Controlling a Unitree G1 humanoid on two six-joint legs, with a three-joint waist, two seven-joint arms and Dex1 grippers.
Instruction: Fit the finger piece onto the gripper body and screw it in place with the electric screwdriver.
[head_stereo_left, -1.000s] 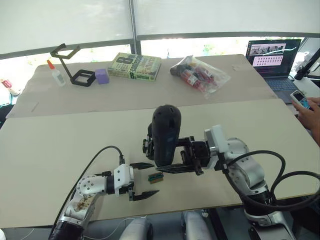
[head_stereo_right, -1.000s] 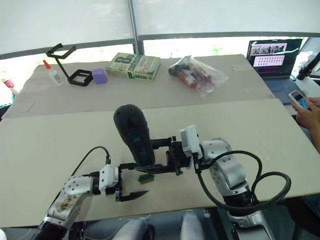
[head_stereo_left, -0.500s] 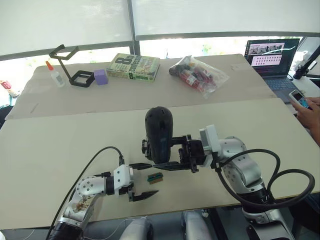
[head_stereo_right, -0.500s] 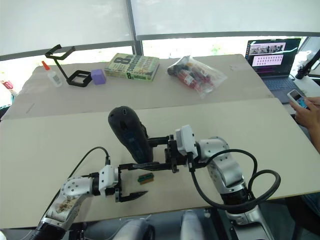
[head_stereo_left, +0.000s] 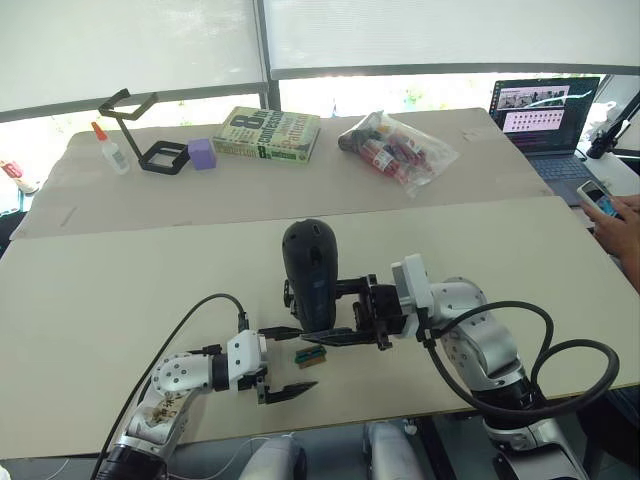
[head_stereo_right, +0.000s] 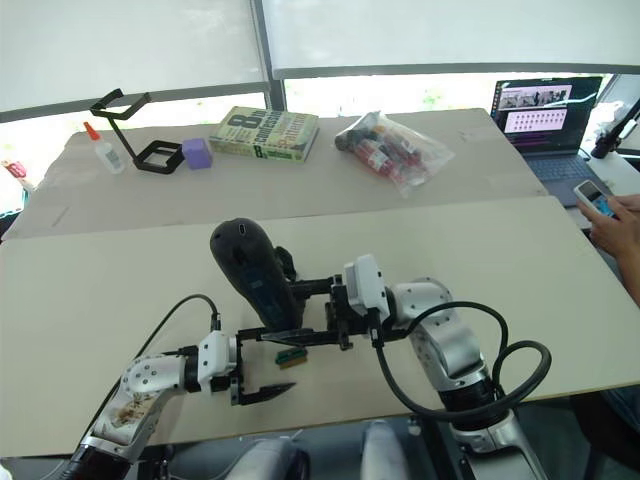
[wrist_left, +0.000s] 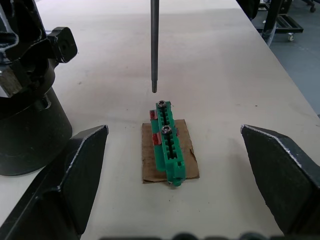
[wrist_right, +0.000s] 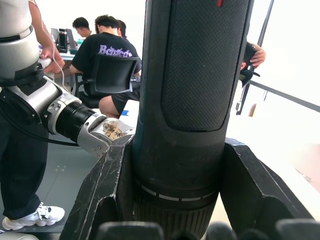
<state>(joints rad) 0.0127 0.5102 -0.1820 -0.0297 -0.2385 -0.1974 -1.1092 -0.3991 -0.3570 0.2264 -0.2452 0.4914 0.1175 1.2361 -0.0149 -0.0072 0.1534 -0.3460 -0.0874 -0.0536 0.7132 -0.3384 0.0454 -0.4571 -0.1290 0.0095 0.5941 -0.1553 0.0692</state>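
step: picking a screw | right gripper (head_stereo_right: 335, 315) clamps screwdriver (head_stereo_right: 252, 272), bit above green block (wrist_left: 167, 141) | left gripper (wrist_left: 175, 165) wide, flanking block | gripper body (wrist_left: 27, 100) beside block | next: seat bit on screw head

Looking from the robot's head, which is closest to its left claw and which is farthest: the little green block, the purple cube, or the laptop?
From the left gripper, in the left eye view:
1. The green block, right beside the fingertips on the near table.
2. The purple cube, on the far table, toward the robot's left.
3. The laptop, at the far right corner.
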